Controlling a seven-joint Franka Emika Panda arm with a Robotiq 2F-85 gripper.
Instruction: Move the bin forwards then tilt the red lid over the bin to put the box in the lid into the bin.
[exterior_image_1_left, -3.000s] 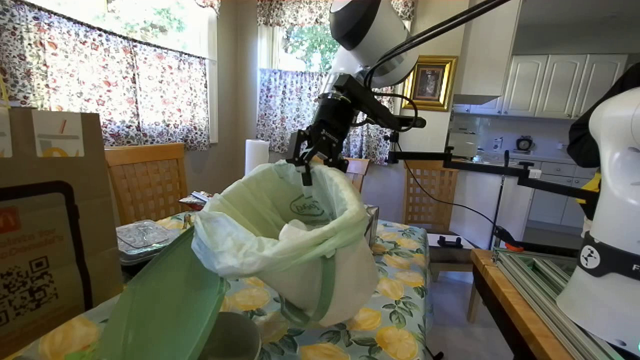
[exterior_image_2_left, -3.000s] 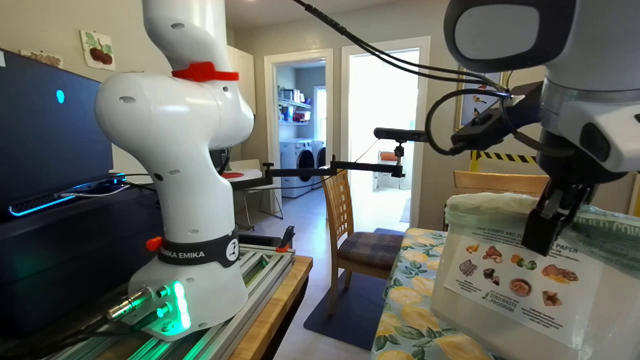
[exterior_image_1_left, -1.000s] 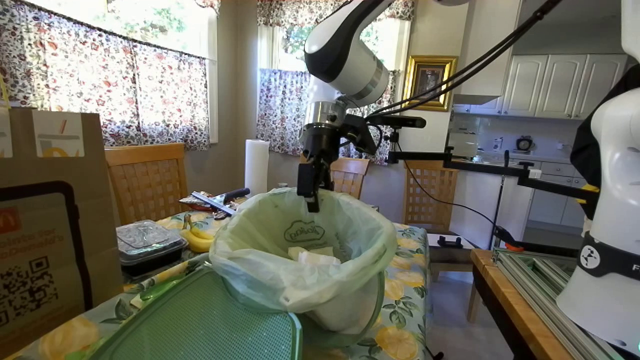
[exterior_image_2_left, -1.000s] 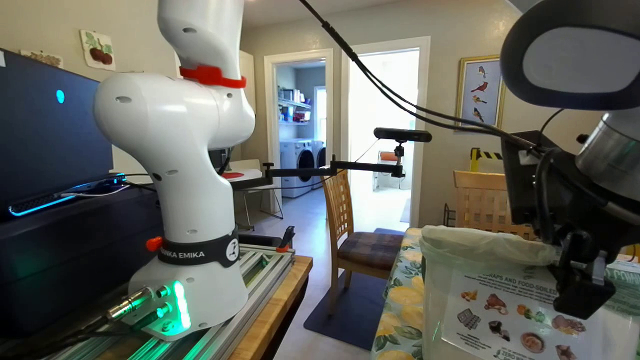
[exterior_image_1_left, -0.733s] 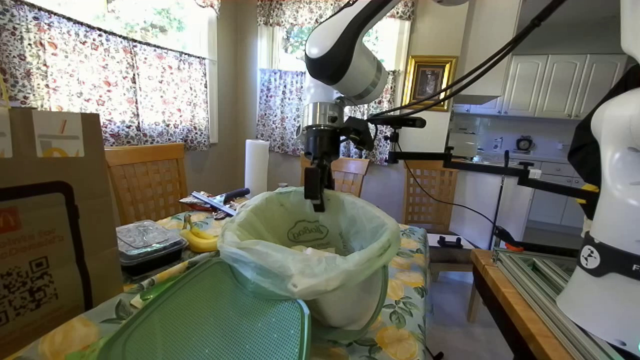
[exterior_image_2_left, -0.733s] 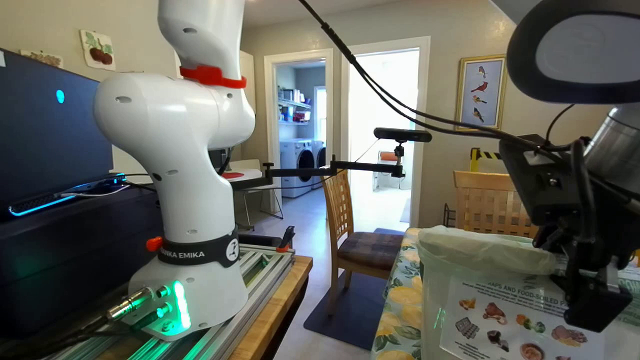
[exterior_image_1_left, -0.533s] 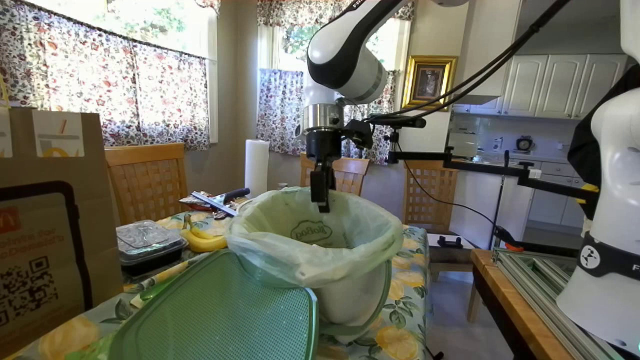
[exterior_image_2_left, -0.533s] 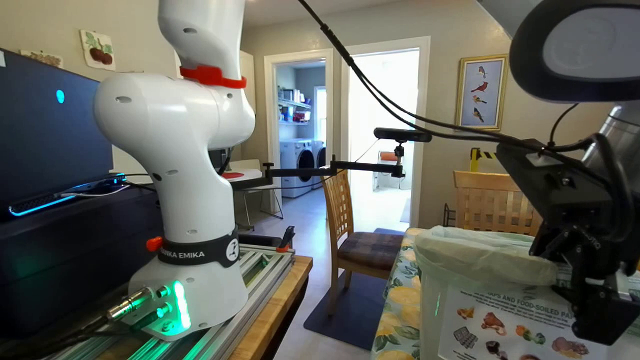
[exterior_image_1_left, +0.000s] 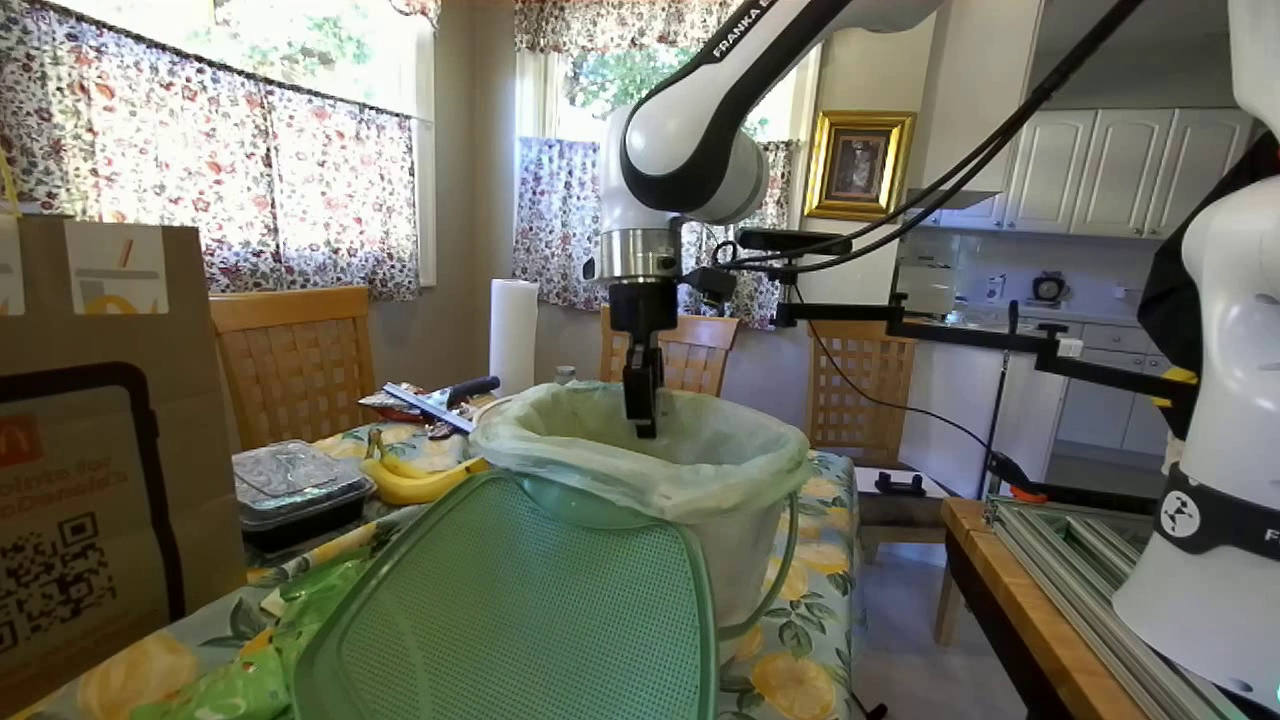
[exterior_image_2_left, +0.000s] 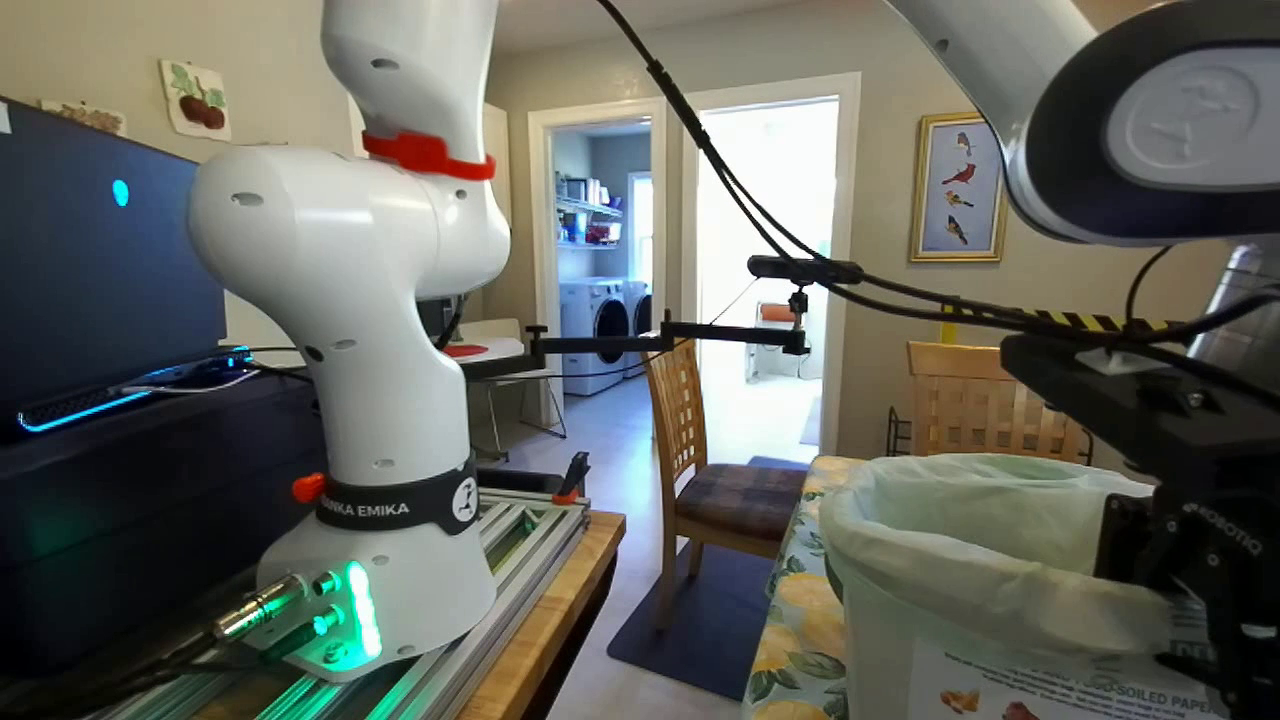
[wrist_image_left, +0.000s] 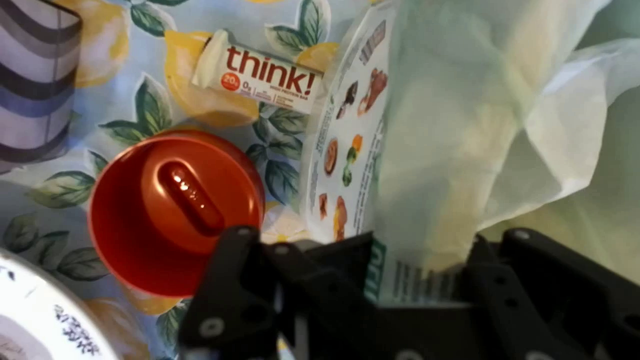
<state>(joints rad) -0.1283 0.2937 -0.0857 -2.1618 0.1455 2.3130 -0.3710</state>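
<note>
Pincer (wrist_image_left: 424, 257) clamped on bin (exterior_image_1_left: 742, 565) at the rim | red lid (wrist_image_left: 131, 245) beside bin, on lemon-print tablecloth (wrist_image_left: 107, 106)

The lid (wrist_image_left: 172, 215) and, nearby, the protein bar (wrist_image_left: 270, 77) rest on the tabletop (wrist_image_left: 145, 60), left of the food-waste bin (wrist_image_left: 362, 142) in the wrist view.

Red lid (wrist_image_left: 172, 232), lemon-print tablecloth (exterior_image_1_left: 795, 685).
Bin (exterior_image_1_left: 735, 575) off-white, liner (exterior_image_1_left: 700, 485) pale green. Tablecloth: yellow lemons, green leaves, light blue ground. Curtains (exterior_image_1_left: 310, 190) floral.
</note>
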